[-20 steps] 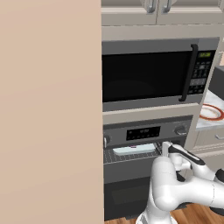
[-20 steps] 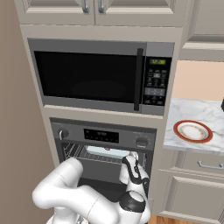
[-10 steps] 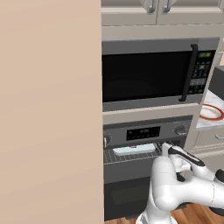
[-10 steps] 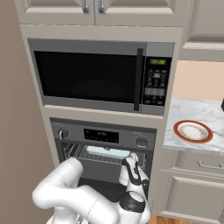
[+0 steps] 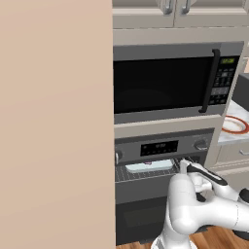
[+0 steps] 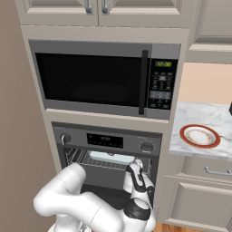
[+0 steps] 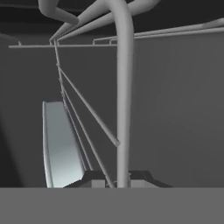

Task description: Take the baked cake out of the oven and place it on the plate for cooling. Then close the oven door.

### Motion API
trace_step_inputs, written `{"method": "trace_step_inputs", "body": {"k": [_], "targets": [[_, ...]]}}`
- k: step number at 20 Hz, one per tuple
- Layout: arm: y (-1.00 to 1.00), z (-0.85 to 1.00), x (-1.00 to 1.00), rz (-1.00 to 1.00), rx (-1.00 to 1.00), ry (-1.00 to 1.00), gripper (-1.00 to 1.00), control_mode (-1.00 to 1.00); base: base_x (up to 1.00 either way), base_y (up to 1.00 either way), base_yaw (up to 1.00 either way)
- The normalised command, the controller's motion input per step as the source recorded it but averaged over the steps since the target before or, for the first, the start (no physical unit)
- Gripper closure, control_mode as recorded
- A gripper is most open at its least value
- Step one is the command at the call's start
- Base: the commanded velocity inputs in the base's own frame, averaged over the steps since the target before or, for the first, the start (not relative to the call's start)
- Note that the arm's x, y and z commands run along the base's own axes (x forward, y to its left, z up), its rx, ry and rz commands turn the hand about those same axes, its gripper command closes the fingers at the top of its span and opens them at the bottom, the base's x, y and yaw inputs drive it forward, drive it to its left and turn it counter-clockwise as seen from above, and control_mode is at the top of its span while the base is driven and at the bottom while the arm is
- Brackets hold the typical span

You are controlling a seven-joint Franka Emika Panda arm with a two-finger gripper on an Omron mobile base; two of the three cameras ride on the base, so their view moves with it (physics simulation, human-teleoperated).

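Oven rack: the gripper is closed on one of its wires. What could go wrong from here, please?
1. The gripper pinches a thin round wire of the rack; on a pull, the wire could slip out of the grip.
2. The tray lies loose on the rack; a quick pull might make it slide or tip.
3. The plate waits far to the right on the counter, so the carry may be long.

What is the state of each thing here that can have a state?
oven door: open, dropped down.
wire rack: inside the oven, the pale tray lying on it.
gripper: jaws shut on a bar of the wire rack.
microwave: door closed.
plate: bare, on the counter to the right.
upper cabinets: closed.
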Motion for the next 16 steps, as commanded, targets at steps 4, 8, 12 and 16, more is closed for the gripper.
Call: {"method": "trace_step_inputs", "body": {"k": [4, 8, 12, 16], "targets": [[-0.06, 0.0, -0.1, 0.0, 0.0, 0.01, 1.0, -1.0, 0.0, 0.0, 0.0], [-0.13, 0.0, -0.08, 0.0, 0.0, 0.05, 1.0, -1.0, 0.0, 0.0, 0.0], [-0.18, 0.0, -0.14, 0.0, 0.0, 0.11, 1.0, -1.0, 0.0, 0.0, 0.0], [-0.24, 0.0, -0.17, 0.0, 0.0, 0.13, 1.0, -1.0, 0.0, 0.0, 0.0]]}}
